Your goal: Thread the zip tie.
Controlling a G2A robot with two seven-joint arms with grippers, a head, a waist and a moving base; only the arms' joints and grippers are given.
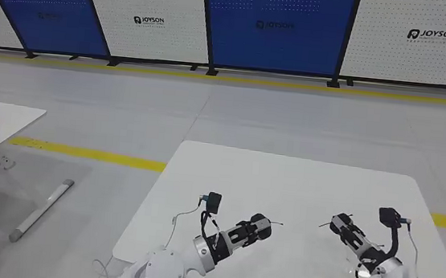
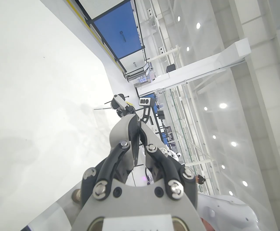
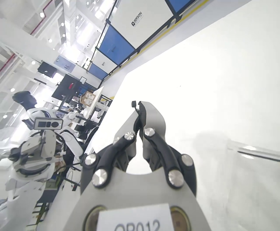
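White table (image 1: pixel 300 179), near edge: my two arms face each other over it, with the zip tie (image 3: pixel 133 103) waiting to be threaded. At left, my left gripper (image 2: pixel 137 119) has its fingers pressed flat together. From above, a thin dark strand pokes from its tip toward the other arm. I take it to be the tie's tail, though I cannot be sure. At right, well apart from it, my right gripper (image 3: pixel 139 109) is pinched on the tie just behind its small square head, which juts clear of the fingertips. By my reading, nothing has entered the head yet.

To do this step well, I judge I should hold the head steady with its slot facing the left arm. The tail should come in along the slot's own line rather than at a slant, and the gap should close slowly. The strand looks thin enough to flex away at a slight miss, so a short free length at the left tip would help.
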